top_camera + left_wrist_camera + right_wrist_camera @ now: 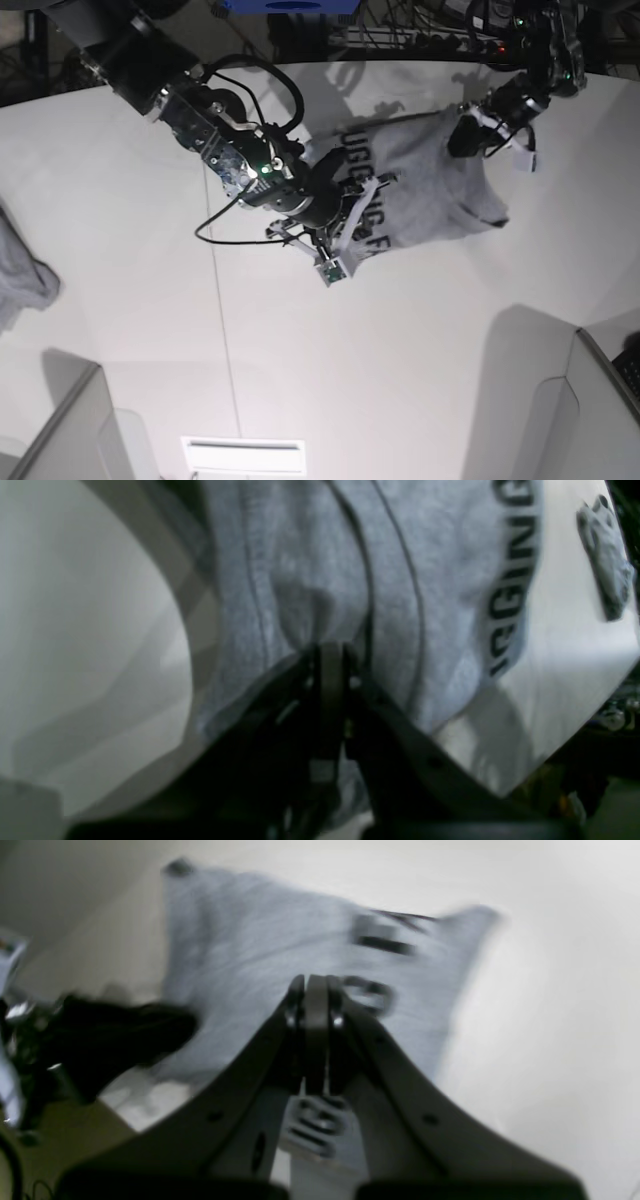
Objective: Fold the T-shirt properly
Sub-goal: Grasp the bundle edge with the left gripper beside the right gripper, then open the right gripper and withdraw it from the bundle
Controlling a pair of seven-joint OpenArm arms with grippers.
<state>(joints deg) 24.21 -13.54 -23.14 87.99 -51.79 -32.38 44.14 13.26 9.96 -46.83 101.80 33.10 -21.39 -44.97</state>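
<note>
Jaws closed above white table (400,350)

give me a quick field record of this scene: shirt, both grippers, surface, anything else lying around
shirt: large heather-grey cotton T-shirt with black block lettering, partly lifted, bunched between the two arms
left gripper: left gripper shut, pinching a fold of the T-shirt
right gripper: right gripper shut, over the lettered side; grip unclear from blur
surface: white table
other: smaller grey cloth lump at the table's edge, apart from the arms
</note>
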